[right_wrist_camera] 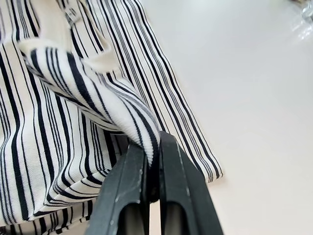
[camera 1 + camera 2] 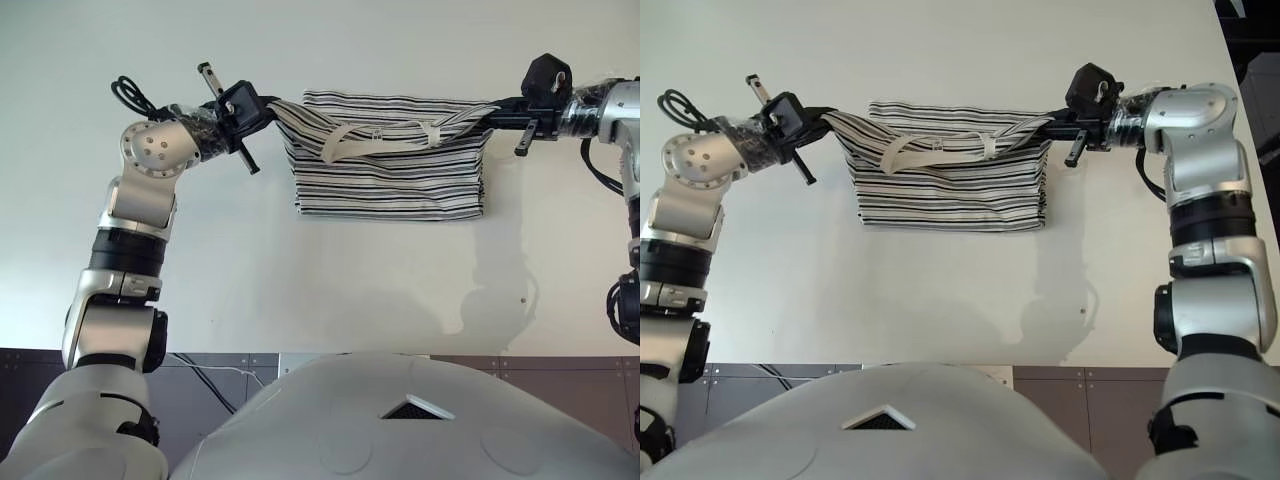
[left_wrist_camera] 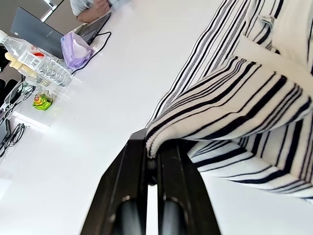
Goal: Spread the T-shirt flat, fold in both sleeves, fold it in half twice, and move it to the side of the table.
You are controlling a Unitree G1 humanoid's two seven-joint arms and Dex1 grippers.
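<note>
Pinched shut on the upper left corner of the striped T-shirt [image 2: 390, 170]: left gripper [image 2: 272, 108], fingers [image 3: 132, 161] pressed together on a bunched fold of cloth, drawn taut. Bare white table [image 2: 300, 290] open to the T-shirt's left. Folded body lying flat in a wide rectangle, cream neckband [image 2: 380, 138] on top, lower edge straight, near table edge well apart below it. At the T-shirt's upper right corner, right gripper [image 2: 1050, 122], closed likewise on a pinch of striped cloth. More open tabletop right of the T-shirt, up to the table's right edge.
</note>
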